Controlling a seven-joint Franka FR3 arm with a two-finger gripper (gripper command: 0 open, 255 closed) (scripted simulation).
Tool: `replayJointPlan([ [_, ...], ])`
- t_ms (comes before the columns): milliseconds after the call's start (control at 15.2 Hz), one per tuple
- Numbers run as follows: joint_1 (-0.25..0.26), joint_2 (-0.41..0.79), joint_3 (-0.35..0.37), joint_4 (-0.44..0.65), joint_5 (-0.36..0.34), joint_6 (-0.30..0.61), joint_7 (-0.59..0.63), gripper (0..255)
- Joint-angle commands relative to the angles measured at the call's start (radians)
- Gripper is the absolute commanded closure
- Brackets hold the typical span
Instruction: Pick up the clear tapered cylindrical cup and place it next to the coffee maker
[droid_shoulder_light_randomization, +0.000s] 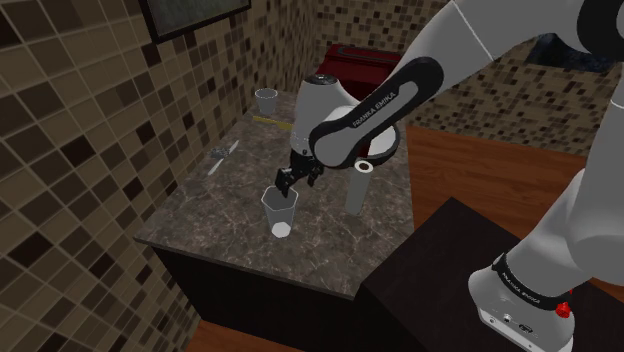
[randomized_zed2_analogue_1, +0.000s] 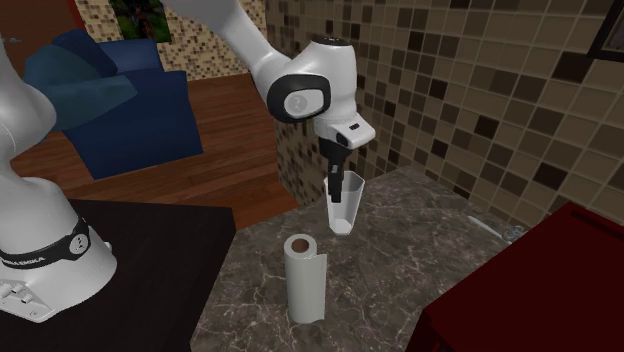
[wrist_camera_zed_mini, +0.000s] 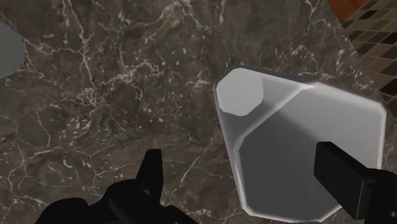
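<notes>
1. We saw the gripper (droid_shoulder_light_randomization: 299, 180) hanging low over the dark marbled countertop (droid_shoulder_light_randomization: 200, 225), its two black fingers (droid_shoulder_light_randomization: 289, 186) spread apart and clasping nothing
2. The tapered cup (droid_shoulder_light_randomization: 280, 212), pale grey and see-through, stood upright on its narrow base with the wide mouth up; in the shoulder view it sat at six o'clock of the gripper, just beneath the fingertips
3. In the second exterior view the gripper (randomized_zed2_analogue_1: 337, 188) came down at the rim of the tapered cup (randomized_zed2_analogue_1: 343, 210), on the rim's ten o'clock side
4. In the wrist view the gripper (wrist_camera_zed_mini: 235, 162) looked straight down into the tapered cup (wrist_camera_zed_mini: 299, 127); one finger (wrist_camera_zed_mini: 347, 181) overlapped the cup's mouth, while the other finger (wrist_camera_zed_mini: 151, 175) stood clear of it over bare countertop (wrist_camera_zed_mini: 95, 76); we could not tell whether either finger touched the cup
5. A paper towel roll (droid_shoulder_light_randomization: 358, 186) stood upright near the cup, at three o'clock of it in the shoulder view; in the second exterior view the paper towel roll (randomized_zed2_analogue_1: 303, 277) was at seven o'clock of the cup
6. In the shoulder view a second cup (droid_shoulder_light_randomization: 266, 100) stood well apart at twelve o'clock of the tapered cup, by the tiled wall (droid_shoulder_light_randomization: 90, 150), and a thin utensil (droid_shoulder_light_randomization: 222, 155) lay at ten o'clock
7. A dark red box (droid_shoulder_light_randomization: 352, 62) sat at the far end of the countertop, at one o'clock of the cup in the shoulder view
8. In the second exterior view a blue armchair (randomized_zed2_analogue_1: 110, 100) stood well apart at ten o'clock of the cup
</notes>
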Motion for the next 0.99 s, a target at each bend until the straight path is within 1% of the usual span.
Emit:
replayJointPlan([
  [0, 0.008, 0.029, -0.005, 0.010, -0.010, 0.019, 0.011, 0],
  [330, 0.023, 0.099, -0.020, 0.025, -0.033, 0.074, 0.026, 0],
  [858, 0.023, 0.099, -0.020, 0.025, -0.032, 0.074, 0.026, 0],
  [924, 0.023, 0.099, -0.020, 0.025, -0.032, 0.074, 0.026, 255],
])
